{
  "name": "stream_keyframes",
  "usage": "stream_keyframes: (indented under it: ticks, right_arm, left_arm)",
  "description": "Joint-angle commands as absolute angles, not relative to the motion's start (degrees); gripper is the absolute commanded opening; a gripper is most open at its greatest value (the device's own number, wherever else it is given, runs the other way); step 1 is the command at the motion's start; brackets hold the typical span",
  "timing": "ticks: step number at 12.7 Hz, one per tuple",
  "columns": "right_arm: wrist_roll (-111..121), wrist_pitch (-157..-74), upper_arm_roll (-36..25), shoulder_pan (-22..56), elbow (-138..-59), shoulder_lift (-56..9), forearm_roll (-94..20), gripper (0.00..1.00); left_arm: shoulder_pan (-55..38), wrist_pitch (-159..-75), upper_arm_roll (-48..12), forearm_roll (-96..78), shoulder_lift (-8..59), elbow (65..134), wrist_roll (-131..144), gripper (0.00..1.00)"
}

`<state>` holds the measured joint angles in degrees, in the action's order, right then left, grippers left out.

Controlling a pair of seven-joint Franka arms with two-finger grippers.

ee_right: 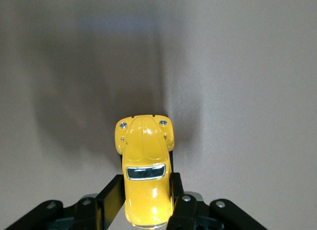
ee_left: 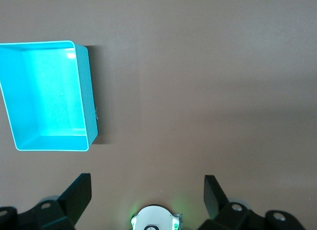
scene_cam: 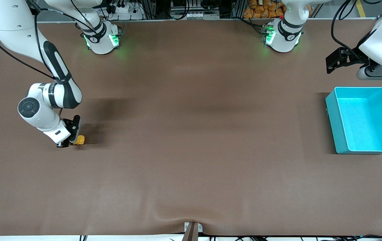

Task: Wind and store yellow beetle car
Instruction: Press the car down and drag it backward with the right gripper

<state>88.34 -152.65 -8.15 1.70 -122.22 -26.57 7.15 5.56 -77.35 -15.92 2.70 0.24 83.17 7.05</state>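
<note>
The yellow beetle car [scene_cam: 80, 140] stands on the brown table near the right arm's end. In the right wrist view the car [ee_right: 143, 155] sits between my right gripper's fingers [ee_right: 113, 195], its hood pointing away from the wrist. My right gripper [scene_cam: 73, 138] is low at the table and shut on the car's rear sides. My left gripper [scene_cam: 335, 63] is open and empty, up in the air over the table near the teal bin [scene_cam: 331, 113]. It also shows in the left wrist view [ee_left: 147, 190], with the empty bin [ee_left: 85, 91] off to one side.
The teal bin stands at the left arm's end of the table. A table-cloth wrinkle and a small bracket [scene_cam: 192, 229] lie at the table edge nearest the front camera. The arm bases [scene_cam: 102, 38] stand along the farthest edge.
</note>
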Motion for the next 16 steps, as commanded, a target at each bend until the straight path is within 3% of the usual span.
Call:
stream_keyframes:
  ticks: [1, 16]
  right_arm:
    - [90.0, -154.78, -7.73, -1.14, -120.94, -33.93, 8.26, 0.23]
    - [94.47, -154.78, -7.56, -5.62, -119.53, -35.51, 8.09, 0.22]
  left_arm:
    - [5.45, -77.08, -16.08, 3.78, -0.18, 83.23, 7.82, 1.0]
    - [5.45, -77.52, -16.08, 3.69, 0.26, 83.15, 7.73, 1.0]
